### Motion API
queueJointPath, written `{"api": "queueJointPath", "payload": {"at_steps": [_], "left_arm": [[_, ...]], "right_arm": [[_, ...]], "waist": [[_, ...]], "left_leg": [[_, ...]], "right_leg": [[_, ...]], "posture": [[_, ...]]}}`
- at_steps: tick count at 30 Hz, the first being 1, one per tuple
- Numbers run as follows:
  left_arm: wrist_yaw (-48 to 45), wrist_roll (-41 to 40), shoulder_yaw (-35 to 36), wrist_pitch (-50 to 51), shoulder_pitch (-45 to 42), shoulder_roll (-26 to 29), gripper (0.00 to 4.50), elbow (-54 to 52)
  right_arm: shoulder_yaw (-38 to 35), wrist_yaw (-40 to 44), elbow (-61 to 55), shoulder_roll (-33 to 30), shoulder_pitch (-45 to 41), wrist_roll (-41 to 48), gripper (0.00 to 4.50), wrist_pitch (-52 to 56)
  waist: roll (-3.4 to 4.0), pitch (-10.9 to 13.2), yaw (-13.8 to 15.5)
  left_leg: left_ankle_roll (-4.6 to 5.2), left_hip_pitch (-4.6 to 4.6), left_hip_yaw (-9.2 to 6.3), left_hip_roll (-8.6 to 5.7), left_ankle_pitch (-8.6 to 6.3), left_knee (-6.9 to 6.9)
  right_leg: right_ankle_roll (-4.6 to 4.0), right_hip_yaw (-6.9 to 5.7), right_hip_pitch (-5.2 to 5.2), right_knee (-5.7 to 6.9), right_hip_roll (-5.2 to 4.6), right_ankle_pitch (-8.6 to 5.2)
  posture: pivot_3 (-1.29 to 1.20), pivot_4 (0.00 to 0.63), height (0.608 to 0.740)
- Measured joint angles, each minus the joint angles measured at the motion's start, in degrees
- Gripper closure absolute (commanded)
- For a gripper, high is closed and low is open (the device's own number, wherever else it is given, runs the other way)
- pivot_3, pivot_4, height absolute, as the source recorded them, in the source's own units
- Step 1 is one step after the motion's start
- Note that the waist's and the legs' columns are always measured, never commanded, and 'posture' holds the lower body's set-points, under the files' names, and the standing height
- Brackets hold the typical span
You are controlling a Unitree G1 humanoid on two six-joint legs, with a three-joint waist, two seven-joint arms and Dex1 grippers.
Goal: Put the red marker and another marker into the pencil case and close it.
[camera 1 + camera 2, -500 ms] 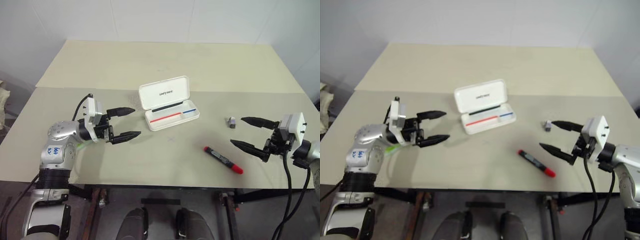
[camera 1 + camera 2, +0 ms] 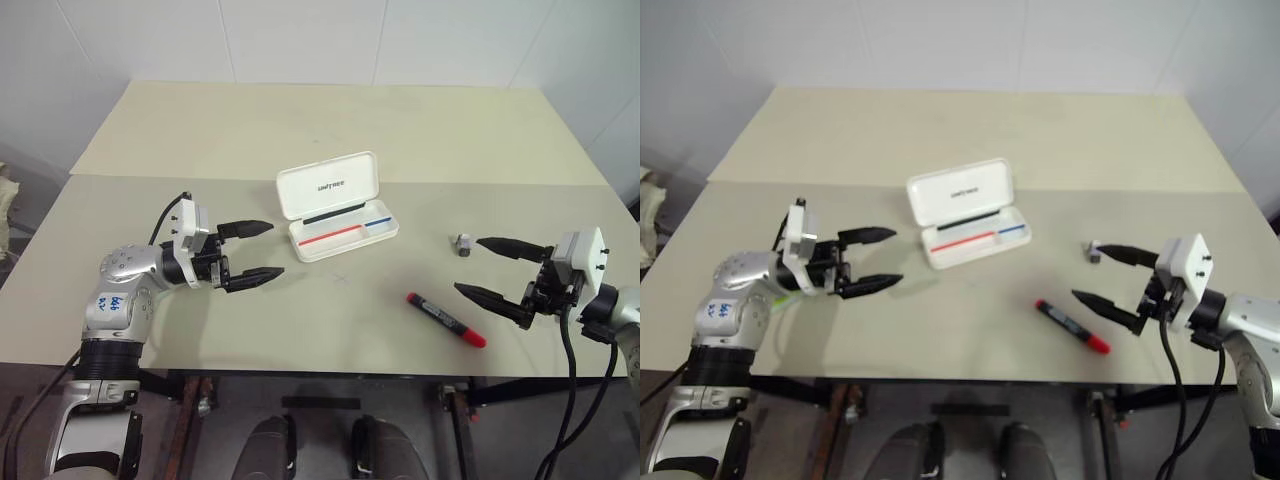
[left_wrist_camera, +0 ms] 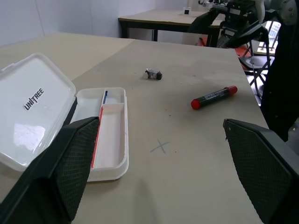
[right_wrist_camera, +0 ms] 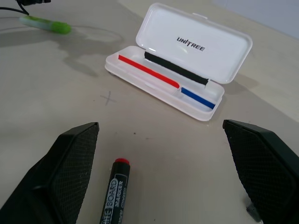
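My right pincer [image 2: 487, 268] spread wide, empty; red marker [image 2: 446, 320] just ahead, lying flat on tabletop [image 2: 330, 330]. Looks light, stiff, slick; take mid-barrel. Left pincer [image 2: 255, 251] also apart.

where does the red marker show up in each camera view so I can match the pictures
Left eye view: red marker lies at lower right, near the table's front edge.
Right eye view: lower right of centre.
Left wrist view: upper right, lying on the table.
Right wrist view: bottom centre, red cap up.
Shared landmark: the open pencil case, beyond the marker in all four.
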Motion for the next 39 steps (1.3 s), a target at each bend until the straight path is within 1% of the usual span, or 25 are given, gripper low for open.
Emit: {"api": "queueJointPath", "payload": {"at_steps": [1, 3, 10, 14, 19, 23, 32, 39], "left_arm": [[0.2, 0.3, 0.0, 0.0, 0.1, 0.0, 1.32, -0.1], [1.1, 1.3, -0.5, 0.0, 0.4, 0.0, 1.98, -0.4], [3.3, 5.1, -3.0, -0.8, 0.7, -0.2, 1.98, 0.1], [6.4, 10.2, -7.3, -2.4, -5.6, -3.7, 1.98, 5.0], [8.2, 14.1, -9.4, -4.8, -11.9, -6.6, 1.98, 12.1], [8.5, 16.0, -11.7, -5.2, -14.8, -8.3, 1.98, 15.5], [6.9, 20.3, -15.7, -5.4, -15.0, -8.3, 1.98, 17.9], [10.2, 23.8, -16.7, -6.9, -17.4, -10.3, 1.98, 22.4]], "right_arm": [[0.6, 0.0, 0.0, 0.5, -1.0, 0.0, 0.0, 0.0], [2.1, 0.0, 0.0, 1.3, -1.9, 0.0, 0.0, 0.0], [6.0, -2.5, -3.3, 4.8, -2.4, -0.2, 0.0, 0.9], [7.2, -3.5, -5.6, 7.0, -2.6, 0.0, 0.0, 0.9], [9.2, -6.2, -8.8, 9.6, -1.6, -0.2, 0.0, 1.0], [9.9, -8.0, -9.5, 11.1, -1.3, -0.7, 0.0, 0.9], [11.0, -10.7, -12.0, 12.1, -1.2, -0.8, 0.0, 0.7], [11.0, -11.9, -13.1, 12.3, -1.1, -0.8, 0.0, 0.5]], "waist": [[0.0, 0.0, 0.0], [0.0, 0.0, 0.1], [0.01, 0.0, 0.2], [-0.01, 0.0, 0.6], [-0.01, 0.0, 0.2], [-0.01, 0.0, 0.1], [-0.01, 0.0, 0.1], [-0.02, 0.0, 0.2]], "left_leg": [[0.01, 0.0, 0.0, 0.0, 0.0, 0.0], [0.03, -0.01, -0.01, 0.0, 0.01, -0.01], [0.09, -0.08, -0.02, -0.01, 0.0, 0.0], [0.04, -0.14, -0.07, -0.05, -0.03, 0.08], [0.18, -0.15, -0.01, -0.04, 0.06, 0.02], [0.16, -0.16, 0.05, -0.05, 0.1, 0.05], [0.21, -0.15, 0.0, -0.04, 0.06, 0.08], [0.25, -0.18, -0.01, -0.05, 0.05, 0.1]], "right_leg": [[0.0, 0.0, 0.0, -0.01, 0.0, 0.0], [0.0, -0.01, 0.0, -0.03, 0.0, 0.0], [0.0, -0.02, -0.03, -0.09, -0.02, 0.0], [0.02, -0.08, -0.02, -0.06, -0.02, 0.02], [0.04, -0.09, -0.05, -0.08, 0.04, 0.01], [0.05, -0.08, -0.06, -0.09, 0.1, 0.0], [0.05, -0.07, -0.07, -0.03, 0.06, 0.0], [0.05, -0.08, -0.08, -0.03, 0.04, 0.0]], "posture": [[0.0, 0.15, 0.74], [0.0, 0.15, 0.74], [0.0, 0.15, 0.74], [0.0, 0.15, 0.74], [0.0, 0.15, 0.74], [0.0, 0.15, 0.74], [0.0, 0.15, 0.74], [0.0, 0.15, 0.74]]}}
